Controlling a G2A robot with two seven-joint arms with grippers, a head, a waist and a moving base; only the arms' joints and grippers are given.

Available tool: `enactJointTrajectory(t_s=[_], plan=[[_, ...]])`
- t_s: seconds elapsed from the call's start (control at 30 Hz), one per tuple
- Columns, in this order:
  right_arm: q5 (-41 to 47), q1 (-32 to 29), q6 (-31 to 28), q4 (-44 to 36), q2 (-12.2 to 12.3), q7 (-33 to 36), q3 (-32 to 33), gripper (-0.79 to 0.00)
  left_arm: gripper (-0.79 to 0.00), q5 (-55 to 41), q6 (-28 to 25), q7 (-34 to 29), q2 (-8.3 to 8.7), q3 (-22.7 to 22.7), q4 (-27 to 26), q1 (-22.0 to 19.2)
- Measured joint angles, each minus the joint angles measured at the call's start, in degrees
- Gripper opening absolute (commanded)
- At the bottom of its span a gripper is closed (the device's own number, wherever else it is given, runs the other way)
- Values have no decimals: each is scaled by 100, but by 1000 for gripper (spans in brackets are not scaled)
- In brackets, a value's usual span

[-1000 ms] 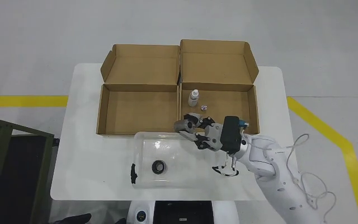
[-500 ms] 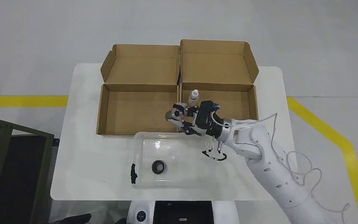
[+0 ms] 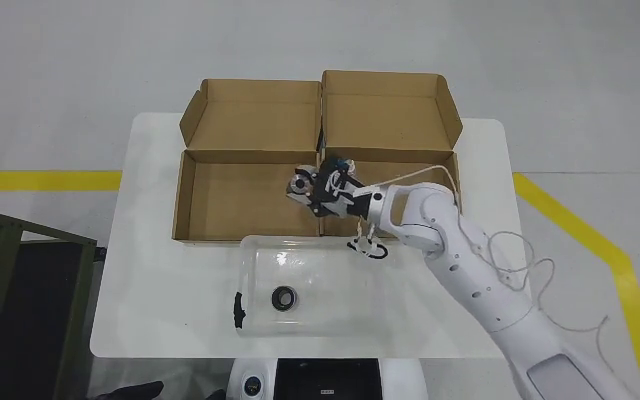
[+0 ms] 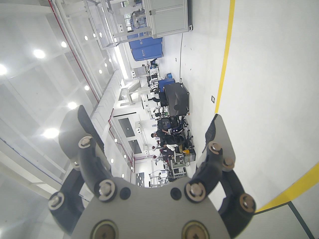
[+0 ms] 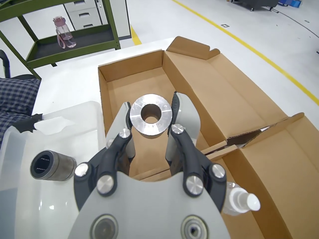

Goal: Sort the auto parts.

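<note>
My right gripper (image 5: 151, 108) is shut on a silver metal ring (image 5: 151, 118) with a wide bore. In the top view the ring (image 3: 298, 184) hangs over the right end of the left cardboard box (image 3: 235, 200), close to the wall it shares with the right box (image 3: 410, 190). A dark cylindrical bearing (image 5: 52, 165) lies in the clear plastic bin (image 5: 74, 115); from above the bearing (image 3: 285, 296) sits low in the bin (image 3: 320, 270). A white bottle (image 5: 240, 200) stands in the right box. My left gripper (image 4: 149, 120) is open, holds nothing, and points out at the room.
Both boxes have their lids folded back toward the table's far edge. The bin stands in front of the boxes, with a black latch (image 3: 238, 308) on its left end. Bare white table (image 3: 150, 250) lies to the left of the boxes and bin.
My right arm has carried the metal ring from over the bin's far edge to the left and away, so it now hangs over the left box.
</note>
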Motion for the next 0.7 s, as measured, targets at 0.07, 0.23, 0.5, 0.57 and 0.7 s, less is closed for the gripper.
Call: enactJointTrajectory(t_s=[0.07,0.23,0.5,0.57,0.7], plan=[[-25,116,30,156,-44,38,-98,-785,0,0,0,0,0,0,0,0],[-106,397,141,567,-171,85,-346,-785,0,0,0,0,0,0,0,0],[-169,788,239,1168,-372,112,-661,-785,0,0,0,0,0,0,0,0],[-188,873,269,1288,-415,133,-713,-785,0,0,0,0,0,0,0,0],[-267,1061,339,1549,-517,199,-847,-785,0,0,0,0,0,0,0,0]])
